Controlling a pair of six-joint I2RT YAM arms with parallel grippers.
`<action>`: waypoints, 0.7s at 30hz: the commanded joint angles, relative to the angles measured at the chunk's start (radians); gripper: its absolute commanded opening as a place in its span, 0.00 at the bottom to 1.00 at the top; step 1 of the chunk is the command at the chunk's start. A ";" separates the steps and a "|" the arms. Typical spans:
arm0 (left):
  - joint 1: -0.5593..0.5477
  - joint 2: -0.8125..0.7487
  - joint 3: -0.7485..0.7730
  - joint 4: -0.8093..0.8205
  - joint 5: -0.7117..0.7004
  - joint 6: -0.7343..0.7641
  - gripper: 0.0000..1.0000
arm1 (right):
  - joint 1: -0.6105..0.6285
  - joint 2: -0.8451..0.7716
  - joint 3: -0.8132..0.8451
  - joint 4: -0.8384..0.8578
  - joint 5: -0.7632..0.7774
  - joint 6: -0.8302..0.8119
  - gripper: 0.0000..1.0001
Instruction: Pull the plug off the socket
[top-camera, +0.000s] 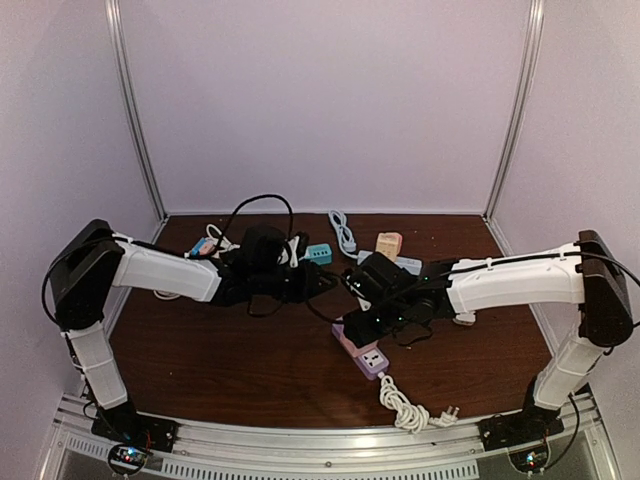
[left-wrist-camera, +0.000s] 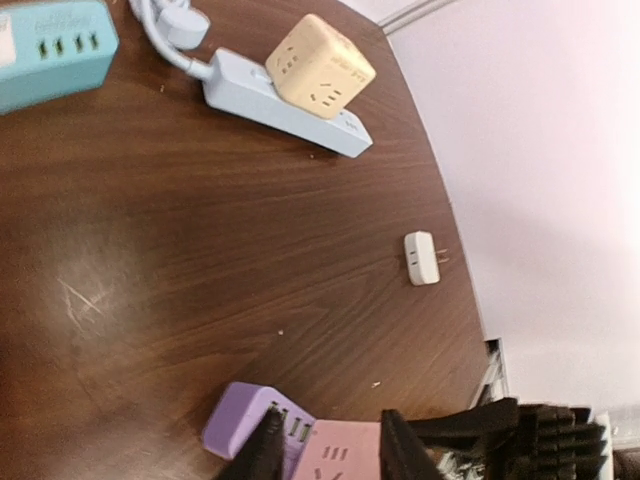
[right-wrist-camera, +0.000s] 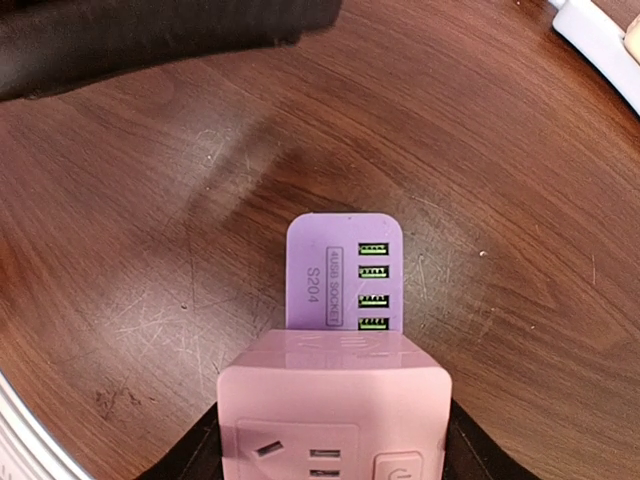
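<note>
Pink plug (right-wrist-camera: 332, 395) sits in the purple socket strip (right-wrist-camera: 345, 270) near the centre of the table (top-camera: 250, 370). Left gripper (left-wrist-camera: 328, 440) hovers at its 11 o'clock, jaws part-open, empty, likely to brace the strip. Right gripper (right-wrist-camera: 336, 440) clamps the plug's 2 sides for pulling.

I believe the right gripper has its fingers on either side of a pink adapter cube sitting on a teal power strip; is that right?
Nearly. In the right wrist view the right gripper does have its fingers on either side of the pink adapter cube, but that cube sits on a purple power strip, not a teal one.
</note>
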 joint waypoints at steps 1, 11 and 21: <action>0.005 0.062 -0.041 0.185 0.084 -0.108 0.20 | 0.009 -0.031 -0.024 0.078 -0.001 -0.012 0.33; -0.001 0.136 -0.059 0.278 0.143 -0.170 0.05 | 0.012 -0.010 -0.030 0.107 0.010 0.013 0.30; -0.033 0.201 -0.036 0.217 0.151 -0.169 0.01 | 0.013 0.016 0.004 0.094 0.050 0.007 0.30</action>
